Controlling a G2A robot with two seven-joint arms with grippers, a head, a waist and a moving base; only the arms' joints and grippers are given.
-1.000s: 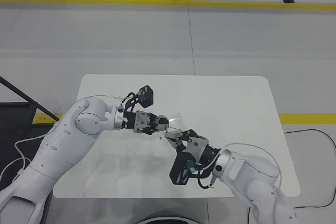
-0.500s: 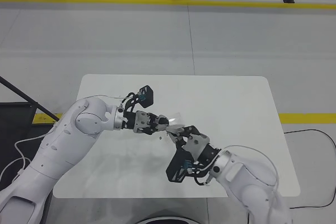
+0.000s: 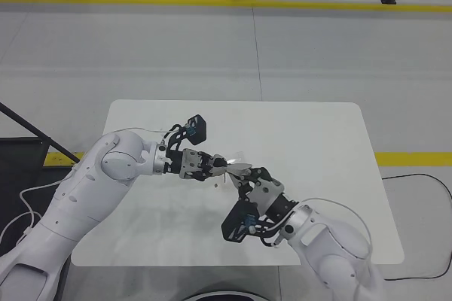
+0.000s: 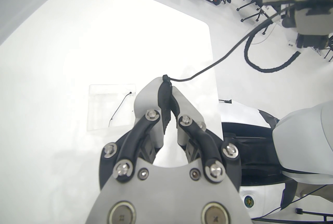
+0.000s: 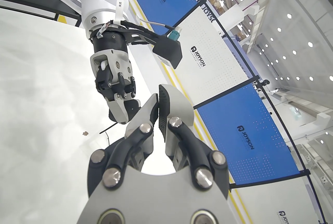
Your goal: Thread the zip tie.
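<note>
Table point(image 3: 309, 128): white top with rounded corners. Both arms meet above it, a little left of centre.
Left gripper point(image 3: 220, 163): held off the table surface and clenched on the zip tie. In the left wrist view its fingertips point(image 4: 156, 84) are pinched tight.
Zip tie point(image 4: 165, 77): thin and black, with a small knob sitting right at the left fingertips. In the right wrist view a short black end point(image 5: 109, 127) sticks out below those fingers, clear of the table.
Black strand point(image 4: 208, 67): runs from the knob toward the right arm's wrist. Cannot tell whether it is the tie's strap or a cable.
Right gripper point(image 3: 237, 173): just beside the left gripper's tips, on the robot's side of them. Its pads point(image 5: 163, 108) are pressed together, and I cannot tell whether anything is caught between them.
Clear plastic sheet point(image 4: 104, 115): lies flat on the table beneath the left gripper.
Dark mark point(image 4: 119, 108): a thin curved line on the sheet. Cannot tell whether it is a shadow or an object.
Brown speck point(image 5: 84, 133): on the table near the tie's free end.
</note>
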